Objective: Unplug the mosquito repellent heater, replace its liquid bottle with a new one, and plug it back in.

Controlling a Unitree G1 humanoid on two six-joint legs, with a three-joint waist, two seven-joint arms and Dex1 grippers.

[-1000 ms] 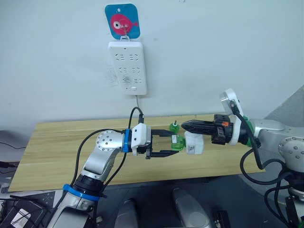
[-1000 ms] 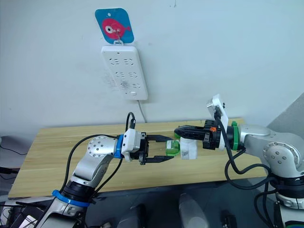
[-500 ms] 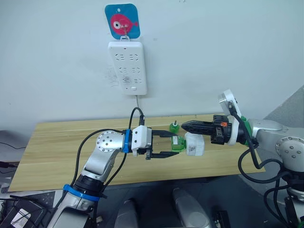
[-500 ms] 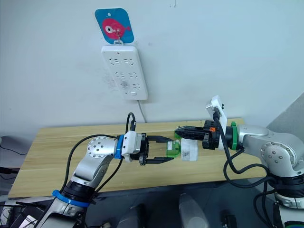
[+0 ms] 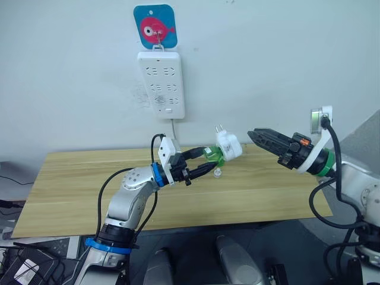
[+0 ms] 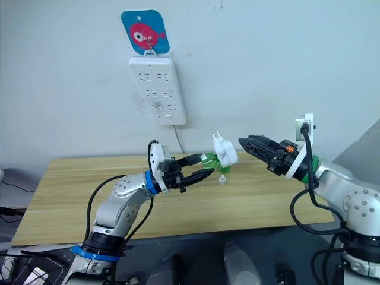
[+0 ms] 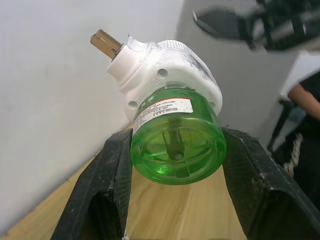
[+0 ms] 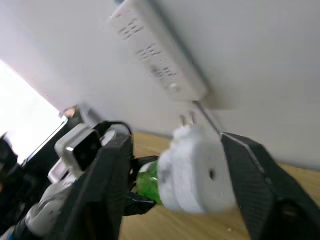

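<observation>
Your count, left to right: one table (image 5: 71,184), one left gripper (image 5: 205,165), one power strip (image 5: 161,83) on the wall under one fish hook plate (image 5: 155,27), two green bottles (image 5: 211,154), one heater (image 5: 228,144), one small clear cap-like piece (image 5: 218,173) on the tabletop, one right gripper (image 5: 257,136). Your left gripper is raised above the table, its two black fingers (image 7: 112,190) clamped on the sides of one green bottle; the left wrist view shows the bottle's round base facing the camera with a finger pressed against each flank. The bottle is seated in the heater, which rides on the bottle's far end, tilted, its two metal prongs (image 5: 218,128) pointing up toward the wall and the power strip; the heater is in mid-air, below and to the right of the strip, not plugged in. The small clear piece lies on the table just under the held bottle; what it is you cannot tell. Your right gripper is near the heater on its right, apart from it, fingers spread and holding nothing; in the right wrist view the heater (image 8: 200,175) sits between the two open fingers (image 8: 107,185) but well ahead of them, with no contact.
</observation>
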